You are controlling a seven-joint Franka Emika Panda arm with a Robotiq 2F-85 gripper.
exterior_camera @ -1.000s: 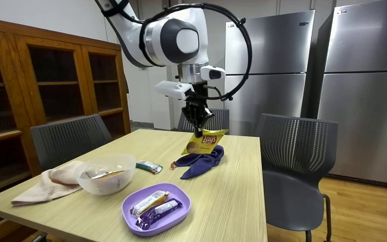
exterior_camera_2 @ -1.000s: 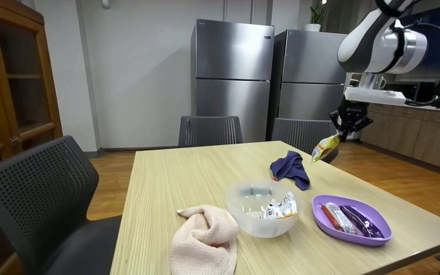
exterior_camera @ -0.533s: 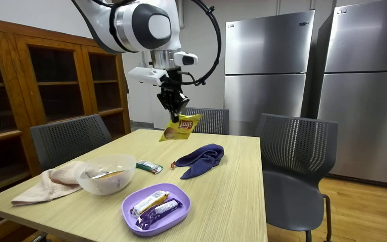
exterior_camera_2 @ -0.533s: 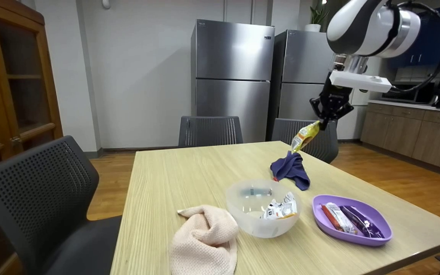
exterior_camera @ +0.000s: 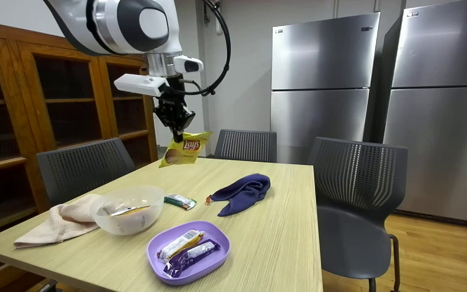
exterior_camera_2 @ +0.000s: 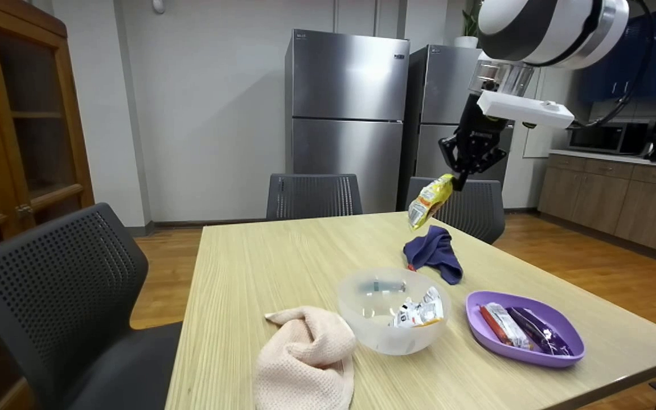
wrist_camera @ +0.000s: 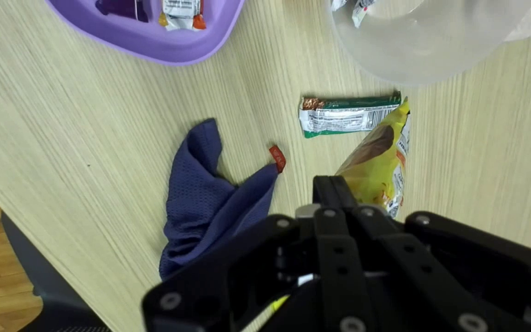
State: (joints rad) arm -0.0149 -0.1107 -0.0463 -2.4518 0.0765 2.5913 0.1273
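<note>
Shifted since a second ago: yellow Lay's bag [exterior_camera: 187, 151] and the robot arm [exterior_camera: 112, 26], both further left and a bit higher in both exterior views. Everything lying on the worktop [exterior_camera: 274, 227] is unchanged. Bag hangs tilted in the air over the worktop, clear of the surface. The jaws are pinched tight on its upper part, fingers [wrist_camera: 323, 191] nearly together (Lay's logo faces an exterior camera, easy read). Wrist view: green-wrapped bar [wrist_camera: 348, 117] lies flat on the worktop, one end overlapped by the bag's tip from that angle; height gap hard to judge. Navy cloth [wrist_camera: 205, 203] lies crumpled near that bar, small red piece [wrist_camera: 277, 159] at its corner (tag or wrapper, can't tell). Next out, translucent bowl [exterior_camera: 124, 225] just beside the bar, silvery packet [exterior_camera_2: 417, 310] inside leaning on the wall. Pale pink cloth [exterior_camera_2: 308, 364] bunched right beside the bowl. Purple tray [exterior_camera: 207, 265] sits near the bowl, apart from it, two bars in it side by side: purple-wrapped bar [exterior_camera: 191, 258] and white-and-orange bar [exterior_camera: 181, 244]. Dark chairs [exterior_camera: 359, 178] stand around the worktop, mesh backs. Further back, two steel fridges [exterior_camera: 324, 61]; glass-door wooden cabinet [exterior_camera: 101, 89] at the left in both exterior views. In an exterior view, also wood-front cupboards [exterior_camera_2: 601, 191] at the right, a dark microwave [exterior_camera_2: 593, 138] above them, and a potted plant [exterior_camera_2: 467, 41] up by a fridge.
</note>
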